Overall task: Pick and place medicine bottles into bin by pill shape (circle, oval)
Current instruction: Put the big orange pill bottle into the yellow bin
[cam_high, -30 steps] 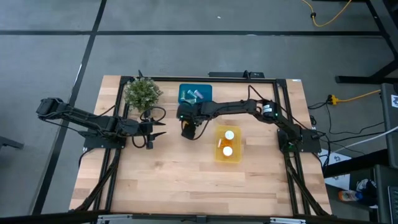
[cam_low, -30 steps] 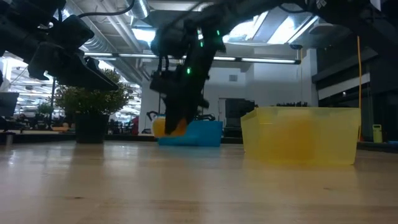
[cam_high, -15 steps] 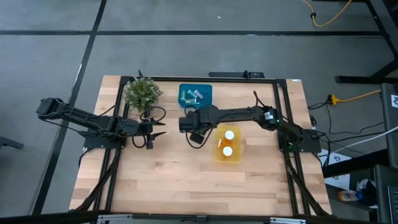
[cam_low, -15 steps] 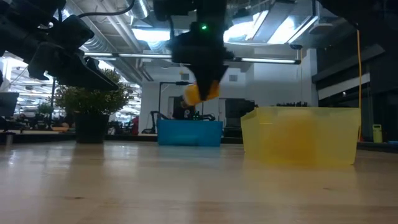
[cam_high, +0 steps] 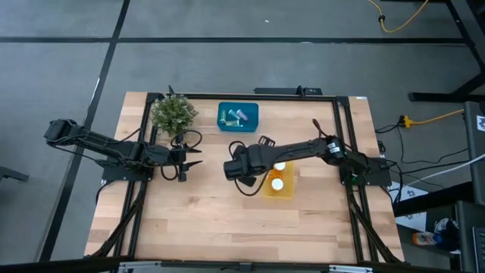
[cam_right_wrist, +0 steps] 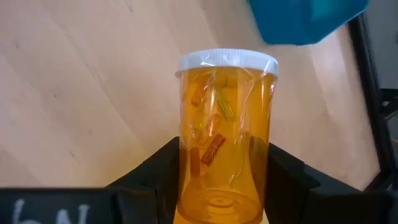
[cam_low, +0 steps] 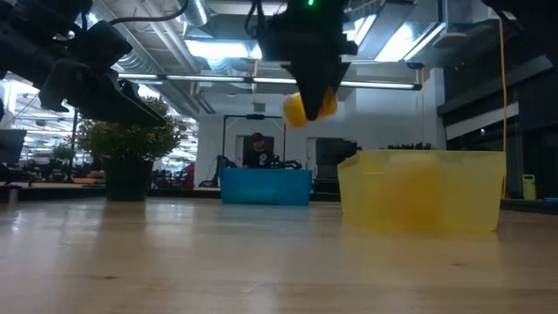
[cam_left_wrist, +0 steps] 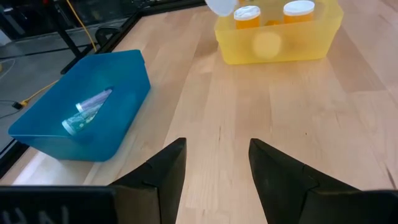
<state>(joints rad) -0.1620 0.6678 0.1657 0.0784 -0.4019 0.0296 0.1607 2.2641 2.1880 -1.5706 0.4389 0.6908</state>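
Observation:
My right gripper (cam_high: 241, 168) hangs above the table just left of the yellow bin (cam_high: 289, 189), shut on an orange bottle (cam_right_wrist: 224, 137) with a white cap; long pills show through its wall. Two more orange bottles (cam_high: 278, 173) with white caps stand in the yellow bin. The blue bin (cam_high: 251, 116) at the far middle holds pale bottles (cam_left_wrist: 87, 112) lying on their sides. My left gripper (cam_high: 195, 157) waits open at the left, near the plant, with nothing between its fingers. My right gripper pinches the orange bottle's lower wall (cam_right_wrist: 186, 180), near its base, between its two fingers (cam_right_wrist: 149, 180). The fingers slant steeply down from above. The white cap (cam_right_wrist: 227, 61) points away from the wrist. The bottle (cam_low: 309, 106) hangs tilted below the fingers, well clear of the table.
A potted plant (cam_high: 173, 112) stands at the far left of the table. A black frame (cam_high: 345, 136) runs around the wooden top. Bare wood lies along the near half. In the low view a person (cam_low: 255, 148) shows far behind the blue bin.
My right gripper has risen from the table in front of the blue bin, moved toward the near edge and the yellow bin, and tipped to point more steeply down. The orange bottle went with it, from table height to above the yellow bin's rim level.

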